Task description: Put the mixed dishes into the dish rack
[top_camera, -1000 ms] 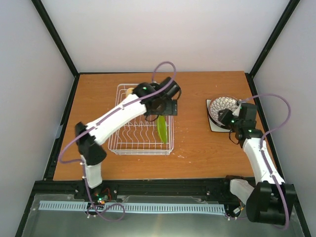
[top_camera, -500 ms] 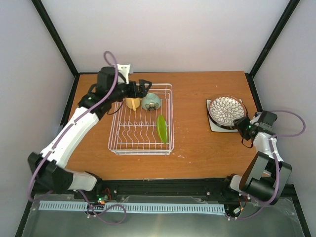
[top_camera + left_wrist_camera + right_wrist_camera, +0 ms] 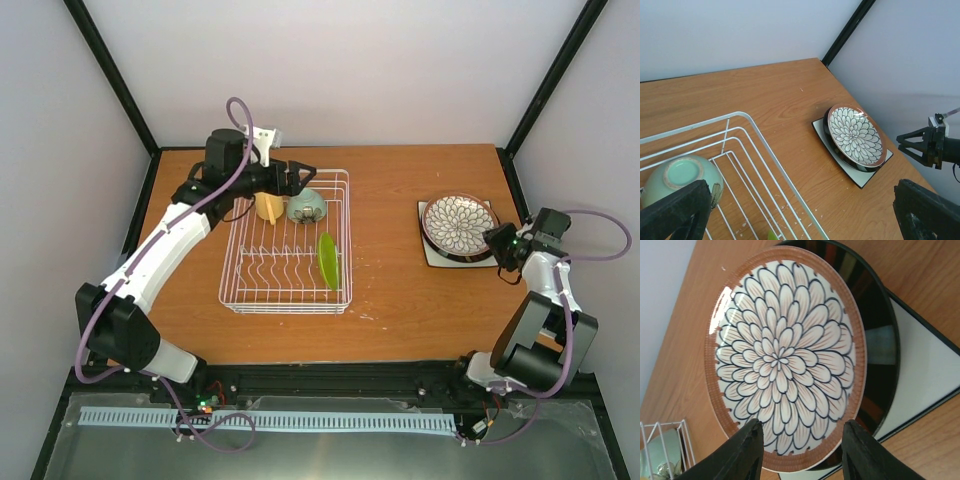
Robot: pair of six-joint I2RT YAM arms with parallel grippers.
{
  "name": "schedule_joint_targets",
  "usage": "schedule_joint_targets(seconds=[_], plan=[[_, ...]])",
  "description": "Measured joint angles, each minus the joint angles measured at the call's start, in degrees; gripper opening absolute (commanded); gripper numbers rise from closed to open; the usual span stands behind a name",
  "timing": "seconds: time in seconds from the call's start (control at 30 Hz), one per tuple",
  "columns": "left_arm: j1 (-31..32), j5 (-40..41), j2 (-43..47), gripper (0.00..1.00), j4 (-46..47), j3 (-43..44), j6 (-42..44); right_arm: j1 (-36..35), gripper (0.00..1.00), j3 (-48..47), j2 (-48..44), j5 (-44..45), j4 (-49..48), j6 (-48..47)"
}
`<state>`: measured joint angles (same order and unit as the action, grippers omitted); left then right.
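Step judged: pick-up of petal-patterned red-rimmed plate point(image 3: 457, 222), topmost on stack of plates point(image 3: 430, 258) by right edge of table point(image 3: 400, 300); right tool point(image 3: 500, 243) spread, holding nothing, aimed at its rim; left tool point(image 3: 298, 178) spread wide, bare, above far end of white wire dish rack point(image 3: 285, 309); next needs rim straddled, then pinched.

- Orange-brown wood-grain table top point(image 3: 400, 290): rectangular, matte, with a few pale specks near its front middle.
- Plain white back wall panel point(image 3: 340, 70): unmarked, evenly lit.
- White left side panel point(image 3: 60, 200) and white right side panel point(image 3: 600, 180) close in the table's sides.
- Black metal corner posts point(image 3: 112, 80) rise from the two far table corners and lean outward in the top view.
- Black rail point(image 3: 340, 378) runs along the near table edge.
- Grey brushed-metal shelf point(image 3: 330, 455) sits below that rail, and a long white slotted strip point(image 3: 300, 421) lies across it.
- Light is soft and diffuse, and shadows are faint.
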<state>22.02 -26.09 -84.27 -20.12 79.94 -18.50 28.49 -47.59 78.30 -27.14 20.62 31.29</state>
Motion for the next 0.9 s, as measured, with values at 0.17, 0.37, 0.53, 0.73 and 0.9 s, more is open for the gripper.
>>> schedule_joint_targets(seconds=[0.17, 0.37, 0.53, 0.73, 0.9], plan=[[-1.0, -1.0, 0.0, 1.00, 0.7, -0.1, 0.4, 0.0, 0.44, -0.1, 0.9, 2.6, 1.5, -0.1], [-1.3, -1.2, 0.0, 1.00, 0.9, -0.7, 1.1, 0.0, 0.44, -0.2, 3.4, 4.0, 1.7, -0.2], [-1.8, -1.1, 0.0, 1.00, 0.9, -1.1, 1.4, 0.0, 0.44, -0.2, 5.8, 4.3, 1.3, 0.0], [-2.1, -1.1, 0.0, 1.00, 0.9, -1.9, 1.5, 0.0, 0.44, -0.3, 8.8, 4.2, -0.8, 0.7], [-2.1, -1.1, -0.1, 1.00, 1.2, -1.9, 1.6, -0.5, 0.43, -0.5, 10.2, 4.2, -2.5, 1.2]])
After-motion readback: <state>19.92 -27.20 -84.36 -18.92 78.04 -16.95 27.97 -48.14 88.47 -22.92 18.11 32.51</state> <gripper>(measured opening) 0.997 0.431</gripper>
